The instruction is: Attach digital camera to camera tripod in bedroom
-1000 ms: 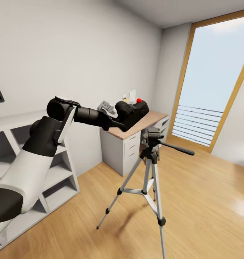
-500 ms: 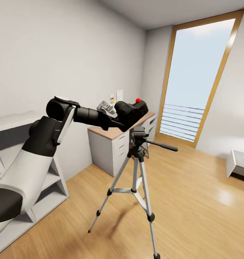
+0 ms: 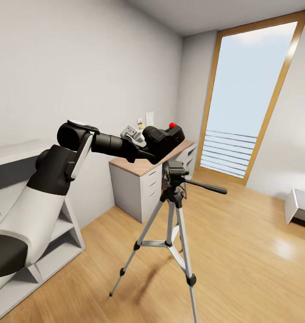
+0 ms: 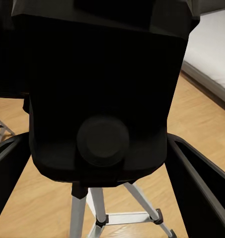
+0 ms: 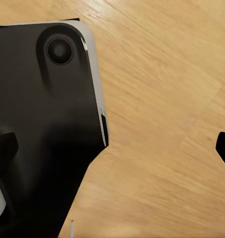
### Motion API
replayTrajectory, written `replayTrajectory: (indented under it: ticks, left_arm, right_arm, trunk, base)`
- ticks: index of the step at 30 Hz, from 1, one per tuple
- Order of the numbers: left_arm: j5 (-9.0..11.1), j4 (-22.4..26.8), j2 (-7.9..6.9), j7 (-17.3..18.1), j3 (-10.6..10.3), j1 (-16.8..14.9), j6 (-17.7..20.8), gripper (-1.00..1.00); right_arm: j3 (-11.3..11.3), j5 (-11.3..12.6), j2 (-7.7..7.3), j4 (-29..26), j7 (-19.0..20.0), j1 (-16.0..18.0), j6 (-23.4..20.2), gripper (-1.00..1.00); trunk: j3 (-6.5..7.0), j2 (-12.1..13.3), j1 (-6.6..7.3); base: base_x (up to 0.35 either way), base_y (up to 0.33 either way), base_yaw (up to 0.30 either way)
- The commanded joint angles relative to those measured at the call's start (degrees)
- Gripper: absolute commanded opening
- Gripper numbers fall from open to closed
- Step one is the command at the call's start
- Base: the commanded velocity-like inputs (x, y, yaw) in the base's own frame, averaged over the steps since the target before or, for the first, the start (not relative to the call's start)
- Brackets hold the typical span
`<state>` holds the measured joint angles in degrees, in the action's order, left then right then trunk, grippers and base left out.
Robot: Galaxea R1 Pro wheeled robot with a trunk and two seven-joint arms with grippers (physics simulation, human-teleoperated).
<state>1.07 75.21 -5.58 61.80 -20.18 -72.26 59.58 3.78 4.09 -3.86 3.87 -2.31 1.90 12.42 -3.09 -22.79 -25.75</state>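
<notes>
Left gripper [image 3: 145, 150] clamped on the digital camera [image 3: 165, 139], which I'm holding just above and left of the camera tripod [image 3: 174, 211] head. Right gripper: state I cannot tell from its wrist view. Risk, my call: coming down off-centre, the camera could clip the pan handle [image 3: 206, 186] or tip the thin-legged tripod. Worktop [image 3: 148, 165] edge sits close behind; open floor [image 3: 242, 251] lies to the right and front for repositioning.

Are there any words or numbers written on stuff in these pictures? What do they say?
No words or numbers can be read anywhere.
The camera in the left gripper: plain black, with a red button, no label visible.
The tripod: no writing.
Small things on the desk: too small to tell.
</notes>
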Motion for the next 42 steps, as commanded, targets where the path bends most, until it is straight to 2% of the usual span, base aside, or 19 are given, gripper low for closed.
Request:
replayTrajectory:
  ticks: [1, 22, 26, 31, 37, 40, 42]
  left_arm:
    - [0.16, 0.02, -0.04, 0.07, -0.08, -0.08, 0.42, -1.00]
    - [0.21, 1.23, 0.07, -0.02, -0.01, -0.08, 0.42, -1.00]
    - [0.21, -4.79, 0.22, -0.08, 0.61, -0.39, 0.42, -1.00]
    - [0.19, -8.13, 0.82, -0.16, 0.84, -1.02, 0.42, -1.00]
    - [0.22, -11.64, 1.05, -0.30, 0.92, -3.74, 0.42, -1.00]
    - [0.16, -16.51, 1.08, -0.10, 0.89, -6.20, 0.42, -1.00]
    - [0.16, -15.93, 1.07, -0.01, 0.84, -6.19, 0.42, -1.00]
  right_arm:
    - [0.35, 0.31, -0.01, 0.26, 0.11, 0.12, 0.50, 1.00]
    - [0.28, 0.31, -0.01, 0.26, 0.11, 0.12, 0.50, 1.00]
    - [0.26, 0.31, -0.01, 0.20, 0.11, 0.12, 0.50, 1.00]
    - [0.26, 0.31, -0.01, 0.17, 0.11, 0.12, 0.50, 1.00]
    - [0.28, 0.31, -0.01, 0.17, 0.11, 0.12, 0.50, 1.00]
    - [0.31, 0.31, -0.01, 0.07, 0.11, 0.12, 0.54, 1.00]
    - [0.33, 0.31, -0.01, -0.07, 0.11, 0.12, 0.75, 1.00]
  trunk:
    - [-0.13, -0.14, -0.04]
    - [-0.13, -0.14, -0.04]
    - [-0.13, -0.14, -0.04]
    - [-0.13, -0.14, -0.04]
    - [-0.13, -0.14, -0.04]
    - [-0.13, -0.14, -0.04]
    - [-0.13, -0.14, -0.04]
  base:
    - [0.010, 0.001, 0.000]
    - [0.001, 0.000, -0.010]
    - [0.000, 0.000, -0.041]
    - [0.000, 0.000, -0.008]
    - [0.000, 0.000, -0.001]
    - [0.000, 0.000, 0.000]
    - [0.000, 0.000, 0.000]
